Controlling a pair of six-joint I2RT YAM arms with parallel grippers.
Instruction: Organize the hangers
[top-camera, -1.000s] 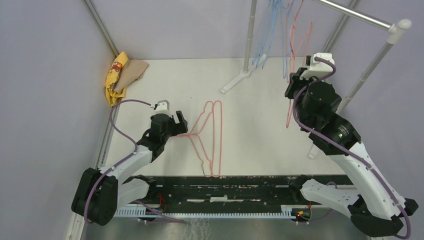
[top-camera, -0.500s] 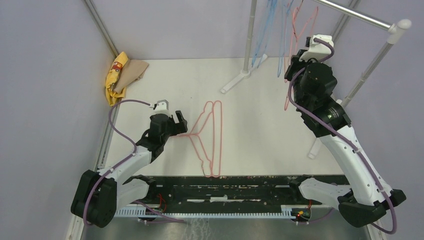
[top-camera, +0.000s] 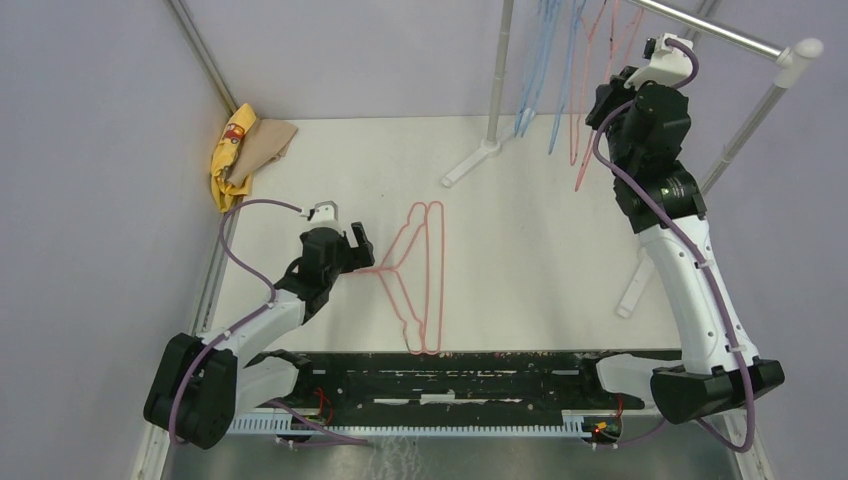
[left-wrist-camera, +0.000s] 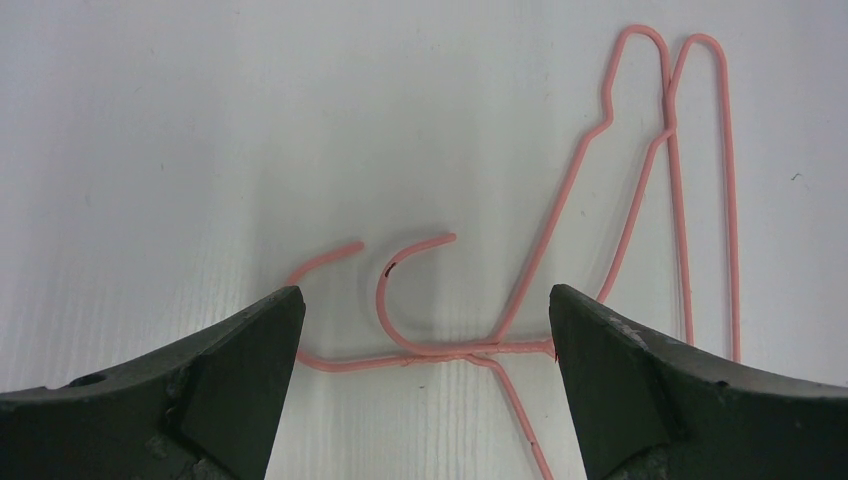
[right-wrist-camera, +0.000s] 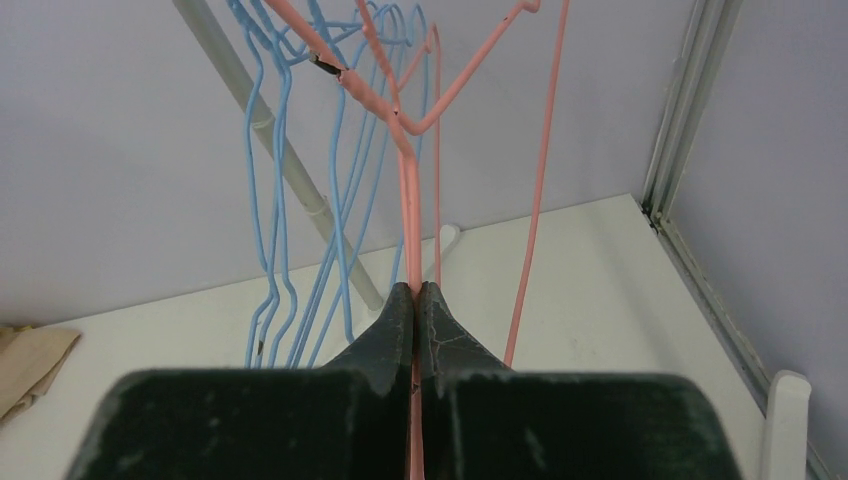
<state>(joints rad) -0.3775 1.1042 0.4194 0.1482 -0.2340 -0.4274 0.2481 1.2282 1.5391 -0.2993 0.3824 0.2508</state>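
Two pink hangers (top-camera: 418, 280) lie overlapped flat on the white table, hooks pointing left. My left gripper (top-camera: 358, 248) is open just above their hooks (left-wrist-camera: 400, 300), which lie between the jaws in the left wrist view. My right gripper (top-camera: 612, 100) is raised high at the back right and shut on a pink hanger (right-wrist-camera: 410, 190), holding its wire by the rack rail (top-camera: 715, 30). Several light blue hangers (top-camera: 535, 70) and a pink one hang from the rail; they also show in the right wrist view (right-wrist-camera: 290, 200).
The white-and-silver rack has a left pole and foot (top-camera: 480, 150) on the table and a right post (top-camera: 745, 130). A yellow and tan cloth bundle (top-camera: 240, 150) lies at the back left corner. Purple walls enclose the table.
My right arm has lifted the pink hanger up and back toward the rack rail. The left gripper stays open over the hooks of the table hangers.
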